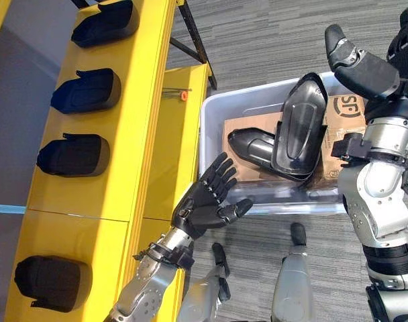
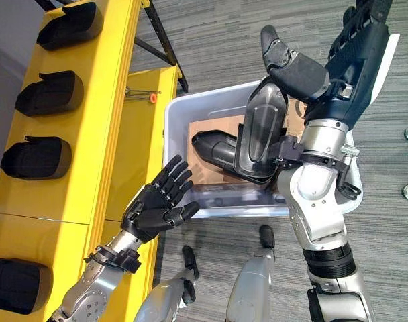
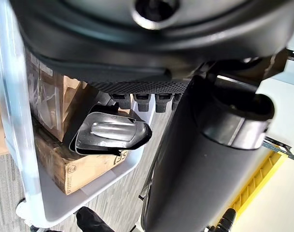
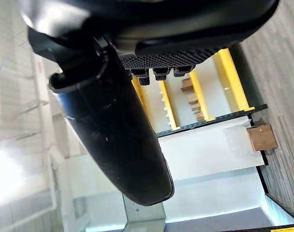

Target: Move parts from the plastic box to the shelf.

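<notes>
Four black parts (image 1: 86,90) already sit on the yellow shelf (image 1: 133,127). At least two more remain in the plastic box (image 1: 214,114): one lying flat (image 1: 251,147), another (image 1: 299,127) lying on top of it. The left hand (image 1: 207,201) hovers beside the box, fingers spread and empty. The right hand (image 1: 362,67) is raised above it, fingers relaxed, holding nothing

Black parts (image 1: 298,127) in plastic box (image 1: 214,111) — yellow shelf (image 1: 133,114)
</notes>
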You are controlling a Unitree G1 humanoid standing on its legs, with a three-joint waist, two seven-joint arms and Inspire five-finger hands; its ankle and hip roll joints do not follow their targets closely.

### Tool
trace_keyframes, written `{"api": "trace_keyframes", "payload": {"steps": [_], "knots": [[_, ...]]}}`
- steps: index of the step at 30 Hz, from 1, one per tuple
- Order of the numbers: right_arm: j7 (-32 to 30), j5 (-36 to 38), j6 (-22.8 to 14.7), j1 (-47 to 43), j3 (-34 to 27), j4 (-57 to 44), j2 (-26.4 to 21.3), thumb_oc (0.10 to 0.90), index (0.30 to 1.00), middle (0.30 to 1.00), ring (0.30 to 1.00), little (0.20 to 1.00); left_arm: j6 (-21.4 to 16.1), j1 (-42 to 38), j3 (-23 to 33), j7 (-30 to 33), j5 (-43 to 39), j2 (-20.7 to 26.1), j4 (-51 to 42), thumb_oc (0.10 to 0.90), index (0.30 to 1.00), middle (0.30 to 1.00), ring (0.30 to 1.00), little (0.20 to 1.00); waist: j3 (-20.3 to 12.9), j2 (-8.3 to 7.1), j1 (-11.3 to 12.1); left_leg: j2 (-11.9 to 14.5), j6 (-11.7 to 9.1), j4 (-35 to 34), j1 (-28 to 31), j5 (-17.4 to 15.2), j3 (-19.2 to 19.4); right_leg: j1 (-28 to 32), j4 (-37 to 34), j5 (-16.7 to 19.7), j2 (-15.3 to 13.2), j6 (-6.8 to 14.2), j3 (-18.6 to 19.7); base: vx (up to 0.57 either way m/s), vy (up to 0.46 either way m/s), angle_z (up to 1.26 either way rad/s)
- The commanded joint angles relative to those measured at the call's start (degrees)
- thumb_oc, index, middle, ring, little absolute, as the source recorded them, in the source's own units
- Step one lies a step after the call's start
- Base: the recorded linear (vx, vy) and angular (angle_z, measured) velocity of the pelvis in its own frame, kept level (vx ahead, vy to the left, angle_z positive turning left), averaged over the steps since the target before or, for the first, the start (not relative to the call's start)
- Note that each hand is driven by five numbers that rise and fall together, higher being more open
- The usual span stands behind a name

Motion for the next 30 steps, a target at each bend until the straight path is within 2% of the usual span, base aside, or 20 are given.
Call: {"api": "trace_keyframes", "payload": {"steps": [1,5,9,16,21,24,27,30], "knots": [[4.97,-7.81,-2.37,-0.53,-0.35,-11.43,-3.50,0.900,1.000,1.000,1.000,1.000,-5.63,-0.77,3.41,-0.89,-1.11,1.95,-10.38,0.900,1.000,1.000,1.000,1.000,-3.14,0.52,-0.56,2.10,1.13,4.58,1.03,-8.72,-1.80,3.69,6.43,-12.44,3.03,-4.63,-3.25,0.00,0.000,0.00],[8.75,-10.06,-1.12,7.07,-0.83,-14.36,-4.49,0.900,1.000,1.000,1.000,1.000,-5.71,-0.21,5.14,-0.31,-1.54,1.83,-11.00,0.900,1.000,1.000,1.000,1.000,-3.68,-0.36,-1.67,2.68,1.08,4.26,1.81,-8.65,-1.03,4.41,5.21,-11.77,3.30,-4.34,-2.84,0.00,0.000,0.00],[10.28,-9.34,-3.03,15.20,-2.01,-14.41,-6.66,0.900,1.000,1.000,1.000,1.000,-5.94,0.93,6.64,-0.14,-1.41,2.29,-11.79,0.900,1.000,1.000,1.000,1.000,-4.56,-1.60,-2.76,3.68,0.82,3.01,2.79,-8.04,-0.27,5.50,3.10,-10.91,3.73,-4.00,-2.37,-0.01,-0.017,-0.03],[11.10,-6.12,-5.09,23.60,-4.60,-13.85,-9.23,0.900,1.000,1.000,1.000,1.000,-6.65,2.10,7.86,-0.22,-1.30,3.27,-11.90,0.900,1.000,1.000,1.000,1.000,-5.58,-3.19,-3.75,4.66,0.60,2.48,3.27,-7.85,0.43,6.52,1.47,-10.26,3.93,-3.58,-2.18,-0.02,-0.031,-0.09],[11.48,-6.15,-4.92,26.27,-5.19,-13.15,-10.32,0.900,1.000,1.000,1.000,1.000,-7.09,2.59,8.43,-0.25,-1.18,3.68,-11.98,0.900,1.000,1.000,1.000,1.000,-5.11,-3.42,-4.34,4.93,0.62,2.17,3.33,-7.73,0.73,6.37,1.35,-10.48,4.24,-3.94,-2.17,-0.04,-0.006,-0.03],[13.75,-7.90,-6.23,28.00,-5.78,-12.83,-10.77,0.900,1.000,1.000,1.000,1.000,-7.29,3.23,9.32,-0.84,-1.71,4.02,-12.14,0.900,1.000,1.000,1.000,1.000,-4.92,-3.45,-4.59,4.89,0.60,1.77,3.35,-7.56,0.71,6.04,1.37,-10.45,4.37,-3.86,-2.06,-0.03,0.001,0.00],[15.72,-7.72,-6.08,28.56,-5.06,-12.42,-11.70,0.900,1.000,1.000,1.000,1.000,-7.60,3.43,9.55,-1.46,-2.10,4.37,-11.89,0.900,1.000,1.000,1.000,1.000,-4.62,-3.48,-4.66,4.86,0.71,1.57,3.34,-7.44,0.67,5.94,1.19,-10.35,4.39,-3.89,-2.01,-0.01,-0.005,0.00],[16.84,-10.04,-7.72,27.92,-3.44,-11.84,-12.70,0.900,1.000,1.000,1.000,1.000,-7.90,3.33,9.28,-1.65,-2.20,4.81,-11.74,0.900,1.000,1.000,1.000,1.000,-4.34,-3.48,-4.37,4.86,0.73,1.65,2.91,-7.37,0.47,5.68,1.20,-10.42,4.32,-3.90,-2.20,-0.03,-0.015,0.00]]}}
